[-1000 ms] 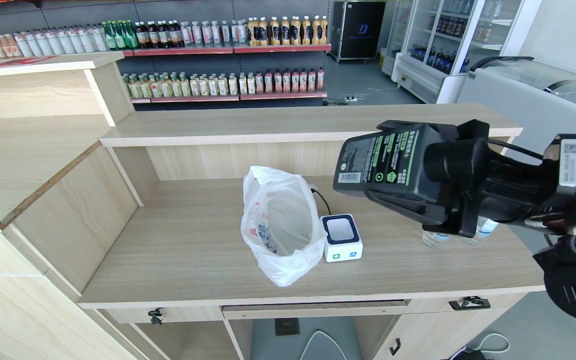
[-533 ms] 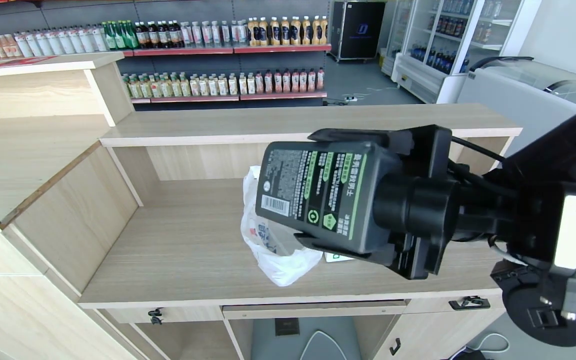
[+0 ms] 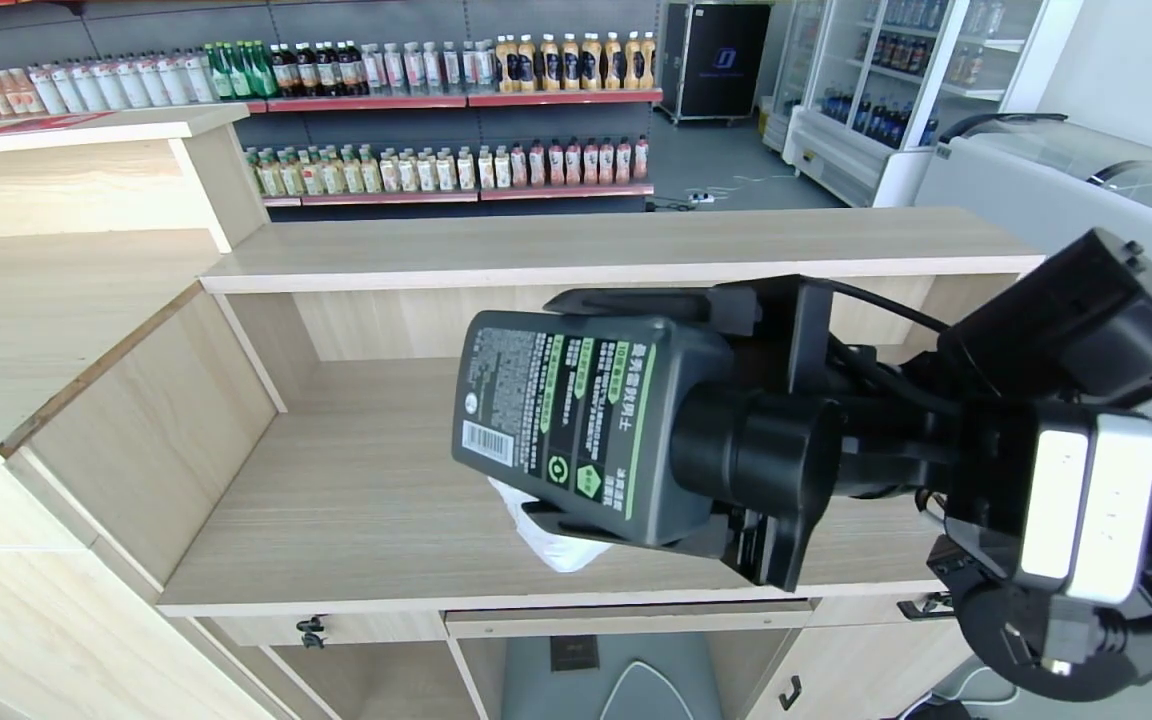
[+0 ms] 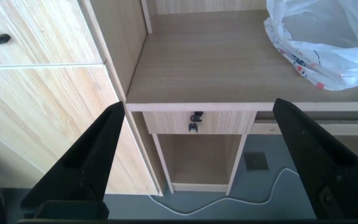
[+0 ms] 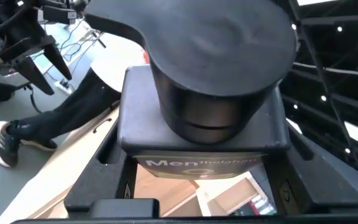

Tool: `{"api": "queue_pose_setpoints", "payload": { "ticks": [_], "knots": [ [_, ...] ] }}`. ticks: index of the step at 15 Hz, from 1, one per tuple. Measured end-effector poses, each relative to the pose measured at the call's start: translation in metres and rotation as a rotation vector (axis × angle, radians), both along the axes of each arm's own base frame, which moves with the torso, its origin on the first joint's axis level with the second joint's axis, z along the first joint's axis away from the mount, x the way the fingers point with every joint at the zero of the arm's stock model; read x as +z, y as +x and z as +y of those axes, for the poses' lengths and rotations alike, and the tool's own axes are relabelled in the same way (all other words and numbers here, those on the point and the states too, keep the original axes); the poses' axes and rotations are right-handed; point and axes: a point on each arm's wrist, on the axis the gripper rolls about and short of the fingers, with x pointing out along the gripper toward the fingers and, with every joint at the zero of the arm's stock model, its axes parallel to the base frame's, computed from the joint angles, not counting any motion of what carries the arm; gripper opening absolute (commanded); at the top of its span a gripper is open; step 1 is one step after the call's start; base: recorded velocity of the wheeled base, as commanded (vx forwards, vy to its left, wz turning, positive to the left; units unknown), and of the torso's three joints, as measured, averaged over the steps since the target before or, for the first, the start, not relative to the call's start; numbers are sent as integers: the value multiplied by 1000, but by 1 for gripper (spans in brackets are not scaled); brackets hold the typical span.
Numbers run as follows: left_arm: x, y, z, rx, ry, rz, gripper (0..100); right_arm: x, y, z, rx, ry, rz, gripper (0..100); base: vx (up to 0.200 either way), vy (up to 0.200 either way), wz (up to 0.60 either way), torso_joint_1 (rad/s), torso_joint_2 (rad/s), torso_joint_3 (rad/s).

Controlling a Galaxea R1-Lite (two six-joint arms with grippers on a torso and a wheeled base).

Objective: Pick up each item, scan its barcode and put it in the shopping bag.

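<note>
My right gripper (image 3: 616, 415) is shut on a dark grey bottle (image 3: 576, 420) with a black cap (image 3: 756, 460). It holds the bottle on its side above the counter, with the barcode label facing up. The white shopping bag (image 3: 548, 545) lies under the bottle, and just its front edge peeks out. In the right wrist view the cap (image 5: 219, 74) and the bottle's shoulder (image 5: 204, 134) sit between the fingers (image 5: 101, 180). My left gripper (image 4: 197, 168) hangs open and holds nothing, high in front of the counter's front edge, with the bag (image 4: 328, 43) on the counter beyond it.
The wooden counter (image 3: 356, 500) has a raised back ledge (image 3: 576, 250) and a side wall (image 3: 136, 430) on the left. A drawer with a key (image 4: 193, 122) sits under its front edge. Store shelves of drinks (image 3: 436, 110) stand far behind.
The right gripper has carried the bottle leftward and nearer to the head camera, from the counter's right side to over the bag. The bottle now hides the scanner and most of the bag.
</note>
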Motion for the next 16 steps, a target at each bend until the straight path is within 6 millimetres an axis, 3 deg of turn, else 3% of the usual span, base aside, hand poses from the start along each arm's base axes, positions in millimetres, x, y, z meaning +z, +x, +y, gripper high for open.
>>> {"api": "queue_pose_setpoints", "payload": {
  "ticks": [5,10,16],
  "knots": [
    [0,0,0,0,0,0,100,7,-4,-3,2,11,-10,0,0,0,0,0,0,0],
    [0,0,0,0,0,0,100,4,-4,9,22,9,-5,0,0,0,0,0,0,0],
    [0,0,0,0,0,0,100,-2,12,35,7,28,11,0,0,0,0,0,0,0]
  ]
}}
